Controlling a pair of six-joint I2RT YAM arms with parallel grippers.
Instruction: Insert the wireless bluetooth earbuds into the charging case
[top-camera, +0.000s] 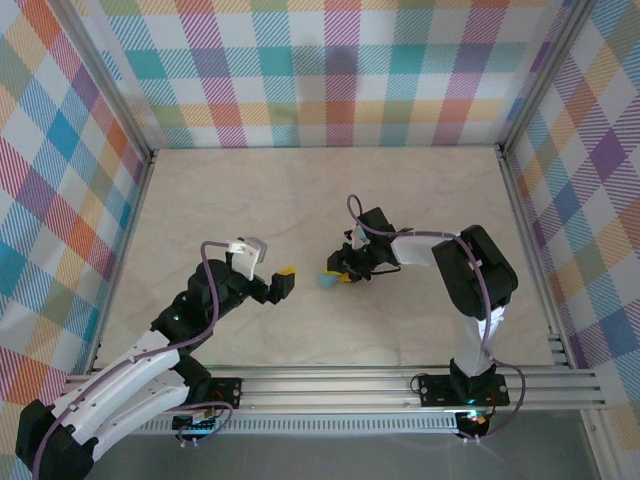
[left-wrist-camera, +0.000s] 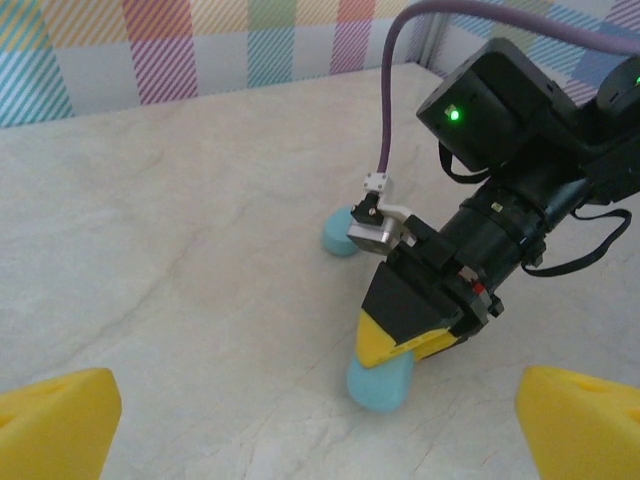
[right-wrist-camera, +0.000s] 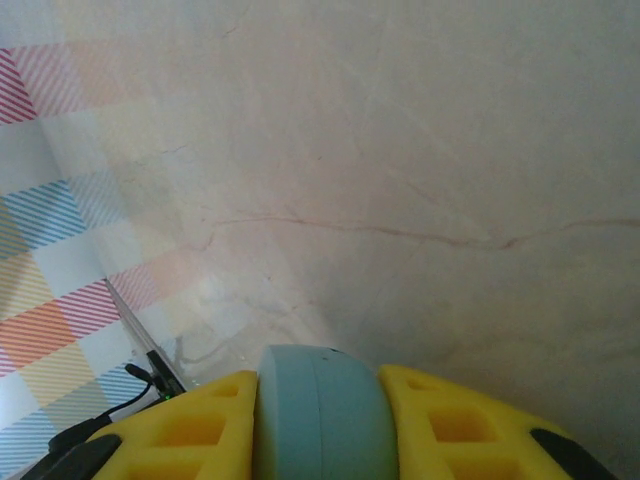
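Observation:
The charging case (right-wrist-camera: 322, 425), a light-blue rounded oval, is pinched closed between the yellow fingers of my right gripper (right-wrist-camera: 318, 390). In the left wrist view the case (left-wrist-camera: 381, 384) hangs just over the table under the right gripper (left-wrist-camera: 405, 345). From above, the case (top-camera: 327, 282) lies mid-table at the right gripper (top-camera: 342, 273). My left gripper (top-camera: 272, 268) stands wide open a short way to its left, nothing between its fingers (left-wrist-camera: 60, 420). The earbuds are out of view.
A second light-blue rounded piece (left-wrist-camera: 338, 236) rests on the table behind the right gripper, partly hidden by it. Plaid walls (top-camera: 330, 70) and aluminium rails (top-camera: 530, 250) enclose the marble-patterned table (top-camera: 250, 190).

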